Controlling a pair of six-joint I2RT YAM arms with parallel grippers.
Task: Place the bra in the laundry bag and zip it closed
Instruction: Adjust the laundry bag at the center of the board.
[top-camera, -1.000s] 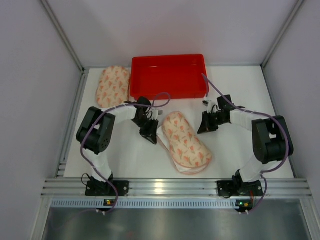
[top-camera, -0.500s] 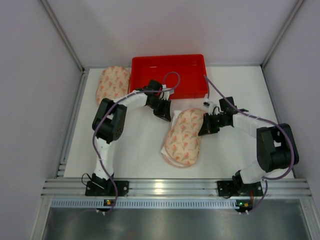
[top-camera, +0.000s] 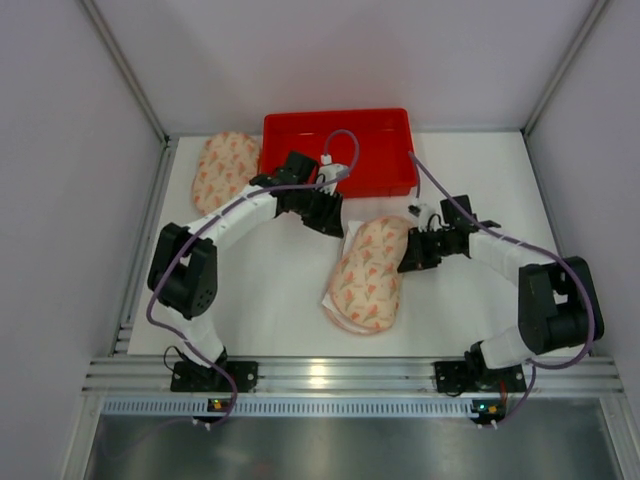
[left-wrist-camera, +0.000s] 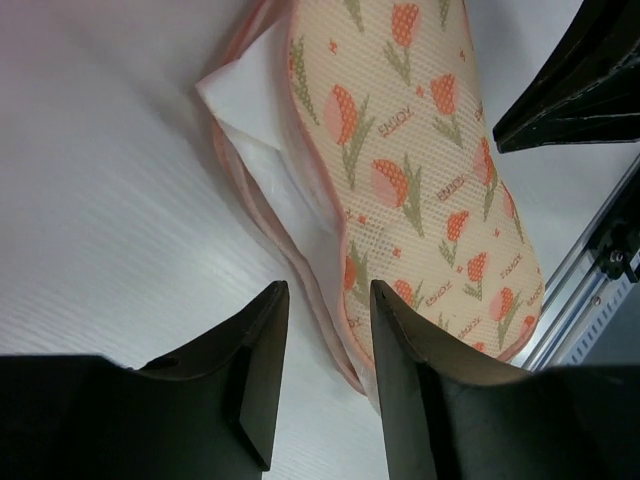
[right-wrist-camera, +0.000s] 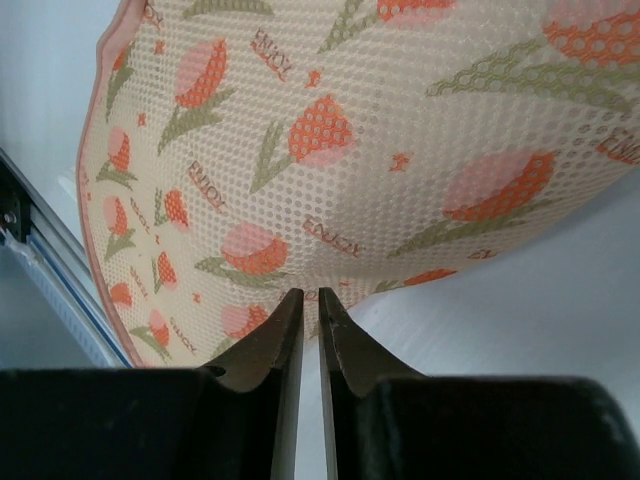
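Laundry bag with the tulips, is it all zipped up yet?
Not yet. White cloth already sits inside the laundry bag, but pokes out its open edge. The right gripper is nearly closed at the bag's side; the left gripper hangs open. Zipping is left.

Tulip-print mesh laundry bag (top-camera: 366, 270), lying flat, white fabric (left-wrist-camera: 245, 110) at its end
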